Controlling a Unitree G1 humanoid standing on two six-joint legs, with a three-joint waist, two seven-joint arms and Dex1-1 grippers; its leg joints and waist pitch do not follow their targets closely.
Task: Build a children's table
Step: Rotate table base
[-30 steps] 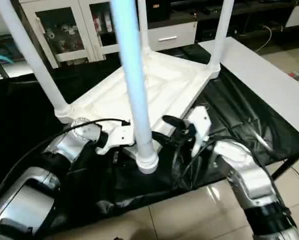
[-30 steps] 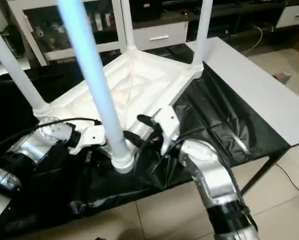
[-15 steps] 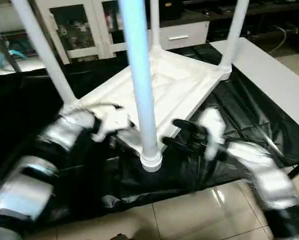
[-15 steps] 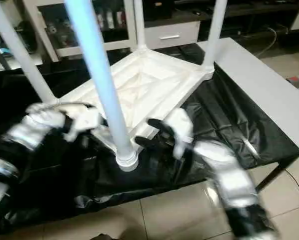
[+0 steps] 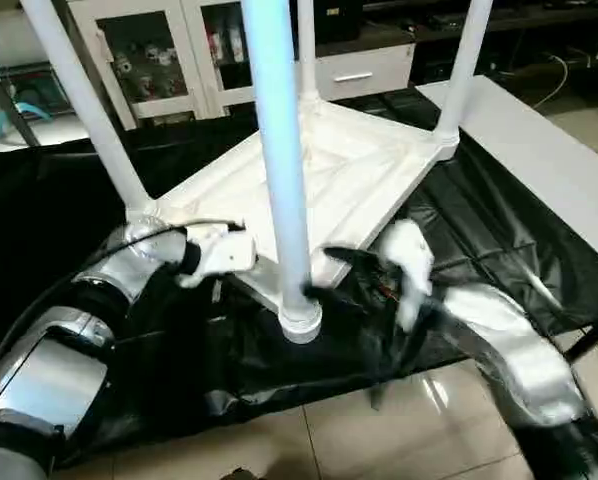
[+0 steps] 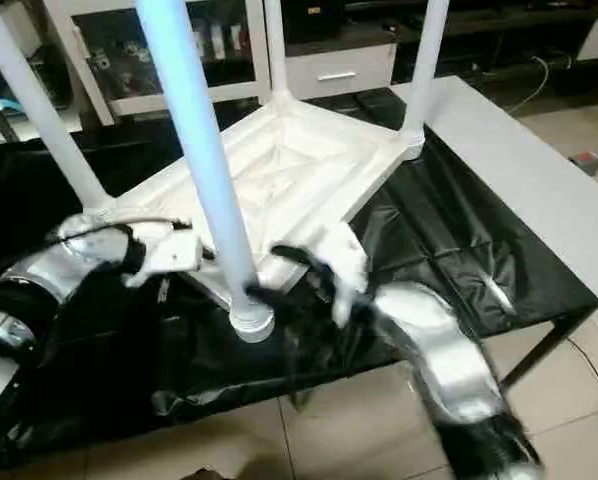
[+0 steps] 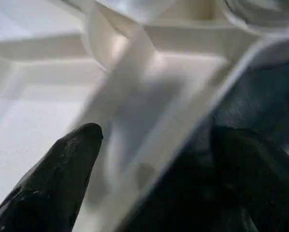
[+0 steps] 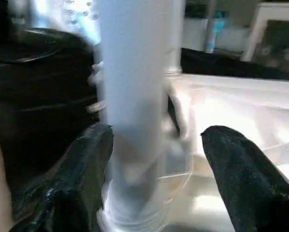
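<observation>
The white table (image 5: 329, 170) lies upside down on the black cloth (image 5: 499, 230). Both grippers, left (image 7: 149, 159) and right (image 8: 154, 159), are spread beside the near leg (image 5: 284, 170), holding nothing.

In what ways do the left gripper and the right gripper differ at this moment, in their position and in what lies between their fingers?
The left gripper straddles the edge of the children's table top, one finger over the ribbed underside, one over the black cover. The right gripper has the nearest leg between its fingers, just above the corner socket. Both stand open, and neither finger pair visibly presses its part.
</observation>
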